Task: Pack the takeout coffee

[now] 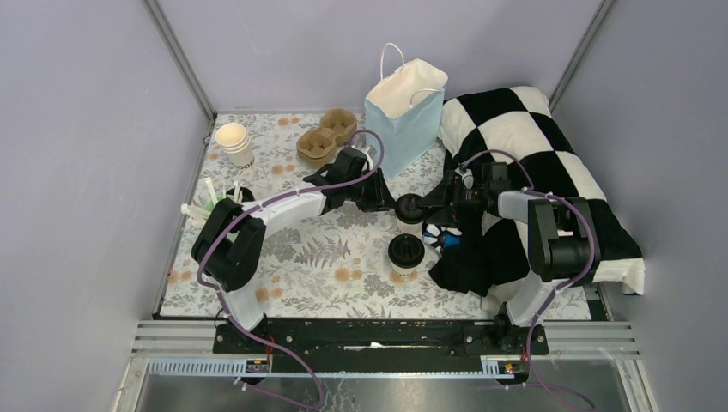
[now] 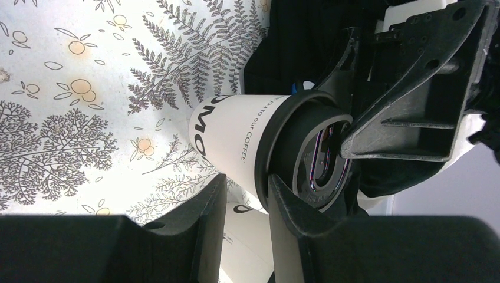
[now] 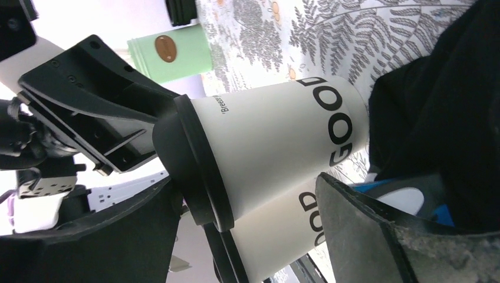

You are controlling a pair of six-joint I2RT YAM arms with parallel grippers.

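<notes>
Upper white cup [image 3: 277,147] is showing "GOOD" in large black letters. In the left wrist view its small print is reading "…you to our COFFEE". Lower white cup [image 3: 283,236], at 6 o'clock, is showing "OOD". The oval label on the mint-green cup [image 3: 171,53], at 11 o'clock, is reading as a blur.

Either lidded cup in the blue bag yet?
No, the far lidded cup and the near lidded cup are both outside the blue bag.
</notes>
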